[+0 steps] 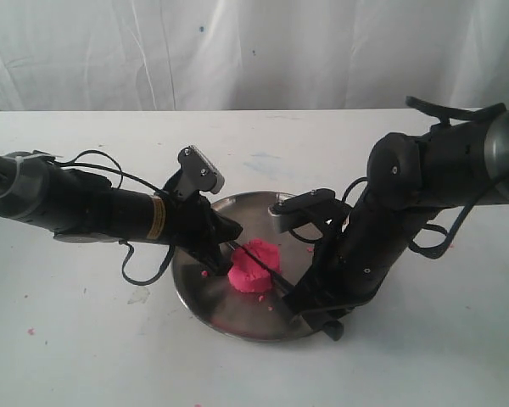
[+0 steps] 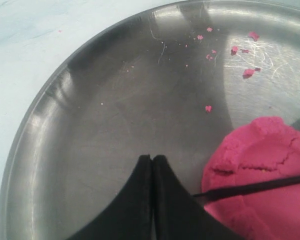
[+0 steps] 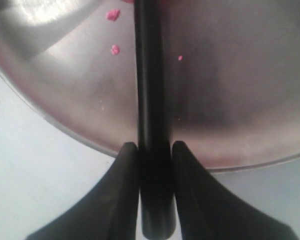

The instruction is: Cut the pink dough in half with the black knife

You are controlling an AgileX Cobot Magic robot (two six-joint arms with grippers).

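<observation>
Nearest the camera, the right gripper [image 3: 155, 147] clamps the straight handle of the slim all-black knife [image 3: 150, 75] just outside the near rim of the round steel plate [image 1: 195, 292]. The long blade lies across the bright pink dough [image 1: 253, 268], a soft round lump near the middle of the plate. It looks pressed in deeply, so the cut seems well along. Beyond the dough, the left gripper [image 2: 152, 160] sits low over the plate. Its two black fingers are shut tight together with nothing between them, and the knife's point is just beside one finger.

Likely trouble:
- The smooth handle could twist or slip in the grip as pressure builds.
- The dough could cling to the blade and lift, or skid on the slick plate.
- An off-centre line would give unequal pieces.
- The point could knock the left fingers.

The dough is matte, grainy and cracked on top. The plate is dull, scratched metal dotted with tiny pink crumbs [image 2: 235, 50]. Farther back lie a white table [image 1: 322, 127] and a white curtain [image 1: 254, 51].
</observation>
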